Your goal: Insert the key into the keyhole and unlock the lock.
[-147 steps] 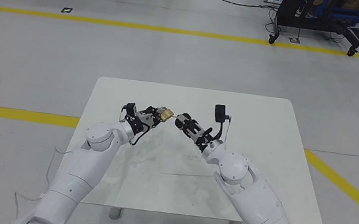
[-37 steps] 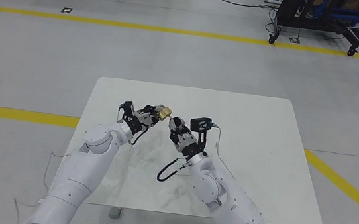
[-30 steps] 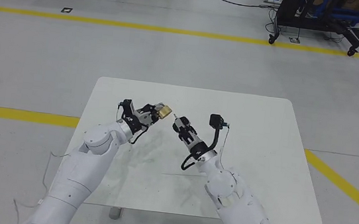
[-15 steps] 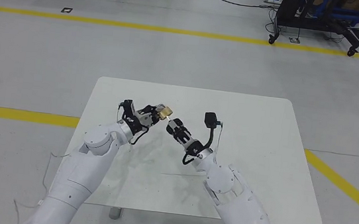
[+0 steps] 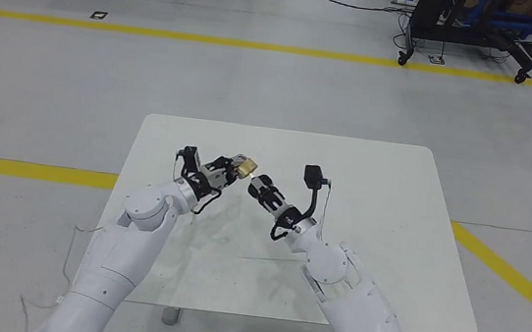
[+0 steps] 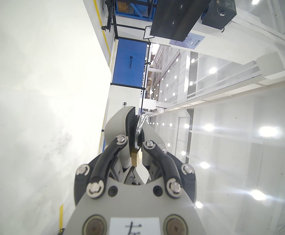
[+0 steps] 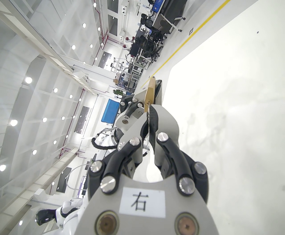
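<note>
Left pincer [image 5: 235, 168] is clamped on the brass padlock [image 5: 245, 168], gripping it near the silver shackle [image 6: 142, 120] with the body's base turned toward the other arm. Right pincer [image 5: 255, 183] is pressed together on the thin key [image 7: 147, 119]. The key's tip meets the padlock's base, but I cannot tell whether it has gone in. Both are raised over the white worktop [image 5: 386, 239], left of its middle and inside the rear edge, with bare surface toward the right and near edges.
</note>
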Robot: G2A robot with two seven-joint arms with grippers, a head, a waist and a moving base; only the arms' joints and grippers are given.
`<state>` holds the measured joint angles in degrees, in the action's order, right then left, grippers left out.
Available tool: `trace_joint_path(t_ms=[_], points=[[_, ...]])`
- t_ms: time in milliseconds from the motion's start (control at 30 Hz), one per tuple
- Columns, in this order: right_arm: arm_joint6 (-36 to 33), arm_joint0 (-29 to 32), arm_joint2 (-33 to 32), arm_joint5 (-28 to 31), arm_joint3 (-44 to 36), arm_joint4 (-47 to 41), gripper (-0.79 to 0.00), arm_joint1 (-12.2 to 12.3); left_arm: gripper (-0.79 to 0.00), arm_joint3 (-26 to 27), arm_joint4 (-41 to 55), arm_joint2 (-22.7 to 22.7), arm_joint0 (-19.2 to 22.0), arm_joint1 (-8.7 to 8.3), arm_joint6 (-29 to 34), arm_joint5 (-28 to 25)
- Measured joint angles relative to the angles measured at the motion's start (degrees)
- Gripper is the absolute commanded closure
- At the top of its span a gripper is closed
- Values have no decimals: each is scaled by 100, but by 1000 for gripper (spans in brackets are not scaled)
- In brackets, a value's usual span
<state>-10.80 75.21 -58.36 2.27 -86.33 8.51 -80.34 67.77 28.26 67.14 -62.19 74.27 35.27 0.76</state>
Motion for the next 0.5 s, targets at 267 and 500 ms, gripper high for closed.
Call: trace_joint_path(t_ms=[267,500], points=[[-132,-11,-41,-43,10,11,0,6,0,45,-277,-45,-1,-18,117,-73],[-131,-42,-47,-56,45,25,0,-3,0,68,-322,-66,-20,-23,227,-92]])
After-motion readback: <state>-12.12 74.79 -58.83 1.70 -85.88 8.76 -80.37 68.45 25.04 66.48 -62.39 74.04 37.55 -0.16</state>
